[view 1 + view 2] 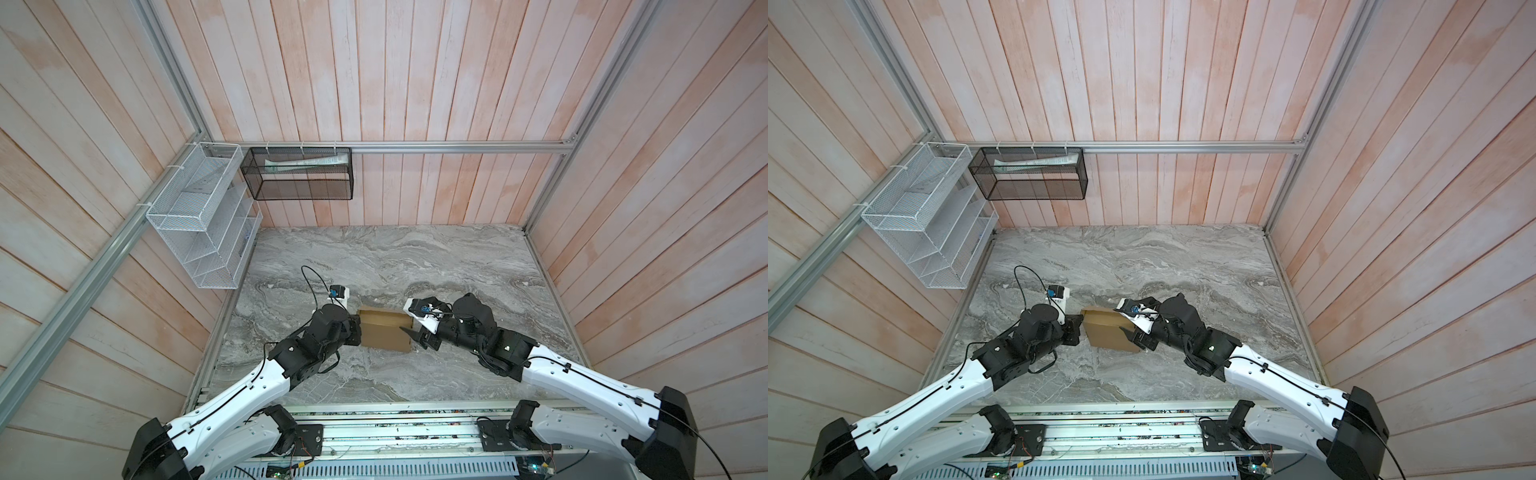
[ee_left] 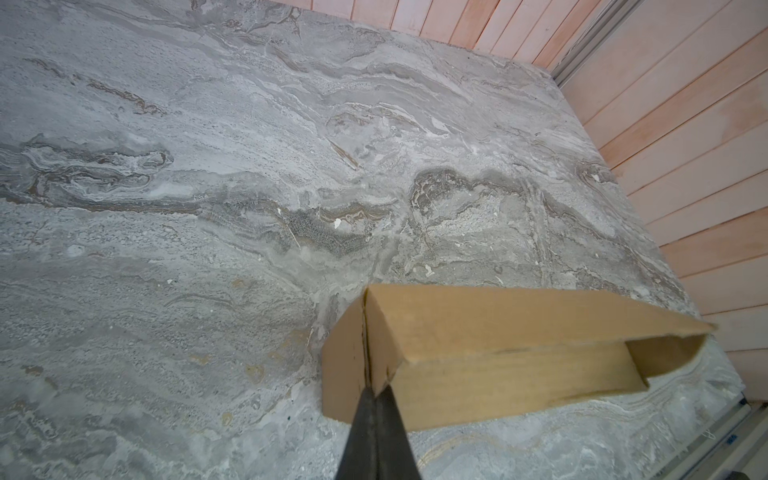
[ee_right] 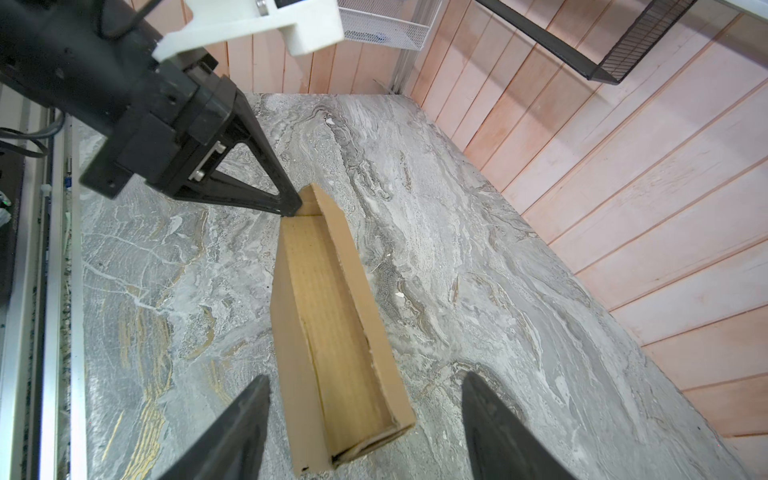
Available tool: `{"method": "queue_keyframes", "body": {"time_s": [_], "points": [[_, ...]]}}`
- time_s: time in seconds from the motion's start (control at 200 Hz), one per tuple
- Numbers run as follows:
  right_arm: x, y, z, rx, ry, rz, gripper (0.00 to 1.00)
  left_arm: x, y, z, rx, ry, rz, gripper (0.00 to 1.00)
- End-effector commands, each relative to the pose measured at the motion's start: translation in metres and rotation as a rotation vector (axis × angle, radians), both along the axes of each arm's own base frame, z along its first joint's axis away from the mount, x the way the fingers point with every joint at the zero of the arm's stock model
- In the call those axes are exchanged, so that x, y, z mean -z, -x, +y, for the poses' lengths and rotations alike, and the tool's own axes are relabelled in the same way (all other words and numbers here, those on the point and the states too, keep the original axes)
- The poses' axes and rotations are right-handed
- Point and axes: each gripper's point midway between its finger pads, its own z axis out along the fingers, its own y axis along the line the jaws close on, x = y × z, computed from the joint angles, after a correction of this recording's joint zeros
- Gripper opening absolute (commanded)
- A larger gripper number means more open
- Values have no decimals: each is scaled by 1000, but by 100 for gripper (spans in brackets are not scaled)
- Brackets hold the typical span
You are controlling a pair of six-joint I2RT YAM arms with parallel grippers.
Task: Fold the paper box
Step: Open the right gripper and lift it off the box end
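Observation:
The paper box is a partly folded brown cardboard piece held up above the marble table between both arms. In the right wrist view the paper box is long, with one side wall raised and its top open. My left gripper is shut, and its tips touch the end wall of the paper box at a seam. That left gripper shows at the box's far end. My right gripper is open, one finger on each side of the box's near end, not touching it.
A white wire rack hangs on the left wall. A black mesh basket holding a rolled white item hangs at the back. Wooden plank walls enclose the table on three sides. An aluminium rail runs along the front.

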Motion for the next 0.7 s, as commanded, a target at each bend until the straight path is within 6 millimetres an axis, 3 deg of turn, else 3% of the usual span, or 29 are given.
{"method": "queue_keyframes", "body": {"time_s": [0.0,0.3,0.5,0.695], "points": [[-32,-2,-5,69,-108,25,74,5,4,4,-6,-24,16,0],[-55,-16,-18,275,-205,227,72,5,4,5,-5,-24,9,0],[-70,-26,-26,396,-295,296,65,2,4,7,-11,-22,-1,0],[-62,-30,-30,505,-383,459,60,0,2,7,-15,-23,-6,0]]}}
